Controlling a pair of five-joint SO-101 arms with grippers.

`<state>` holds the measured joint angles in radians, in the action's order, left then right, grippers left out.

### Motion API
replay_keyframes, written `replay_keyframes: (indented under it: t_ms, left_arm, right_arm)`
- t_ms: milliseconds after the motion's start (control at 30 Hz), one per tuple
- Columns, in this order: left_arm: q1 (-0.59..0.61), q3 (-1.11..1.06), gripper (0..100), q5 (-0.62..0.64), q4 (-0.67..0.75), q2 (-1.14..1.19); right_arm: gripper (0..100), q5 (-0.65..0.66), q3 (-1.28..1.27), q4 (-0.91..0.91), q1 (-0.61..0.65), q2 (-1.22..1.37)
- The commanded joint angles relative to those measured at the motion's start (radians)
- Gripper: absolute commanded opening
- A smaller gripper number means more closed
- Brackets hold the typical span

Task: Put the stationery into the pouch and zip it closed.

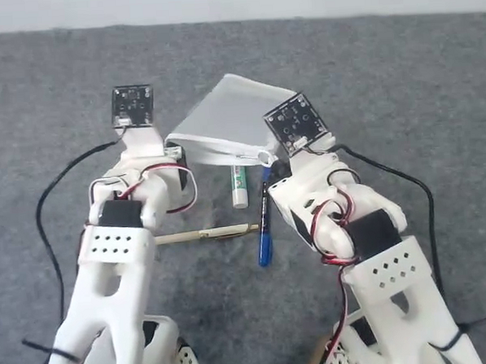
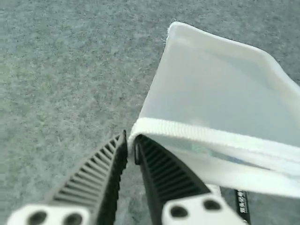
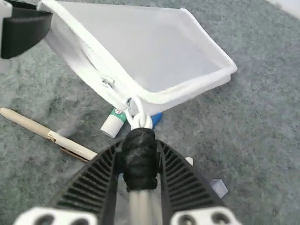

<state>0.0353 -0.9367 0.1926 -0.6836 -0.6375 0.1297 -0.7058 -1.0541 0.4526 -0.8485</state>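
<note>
In the high view, the white pouch [image 1: 227,113] is held up over the grey mat [image 1: 401,84] with its mouth edge running across between the 2 arms. The left gripper [image 1: 176,157] is sitting at one end of that edge and the right gripper [image 1: 268,163] at the other. 3 items are lying outside the pouch, on the arms' side of the mouth. A white-and-green stick [image 1: 239,186] and a blue pen [image 1: 264,234] are pointing lengthwise toward the mouth, the pen just beside the right gripper. A beige pen [image 1: 209,232] is lying crosswise, nearer the left arm. In the left wrist view, the jaws are pinching almost fully together on the pouch's rim corner. In the right wrist view, the jaws are clamping a black-wrapped tab [image 3: 138,157] that a white cord loop [image 3: 137,117] is tying to the pouch's corner. With both grippers occupied, 1 will likely be needing to let go, and the right is looking nearer to the blue pen.
</note>
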Motion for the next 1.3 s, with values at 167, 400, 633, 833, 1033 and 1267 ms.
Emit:
replay_keyframes:
  t_ms: [167,400,633,833,1033,1267]
  left_arm:
    - [0.064,0.068,1,0.048,-0.005,-0.011]
    - [0.049,0.068,2,0.044,-0.005,-0.011]
    - [0.031,0.062,21,0.058,-0.031,-0.009]
    - [-0.028,0.061,24,0.035,-0.032,0.000]
    - [-0.078,0.041,22,-0.020,-0.028,0.000]
    - [-0.141,0.027,8,-0.118,-0.017,0.000]
  right_arm:
    - [0.6,-0.015,0.012,0.030,-0.056,-0.050]
    - [0.6,-0.009,0.012,0.031,-0.058,-0.050]
    - [0.6,0.020,0.015,0.007,-0.021,-0.059]
    - [0.6,0.078,0.012,-0.065,-0.002,-0.185]
    - [0.6,0.120,0.011,-0.134,0.067,-0.292]
    - [0.6,0.120,0.011,-0.150,0.088,-0.325]
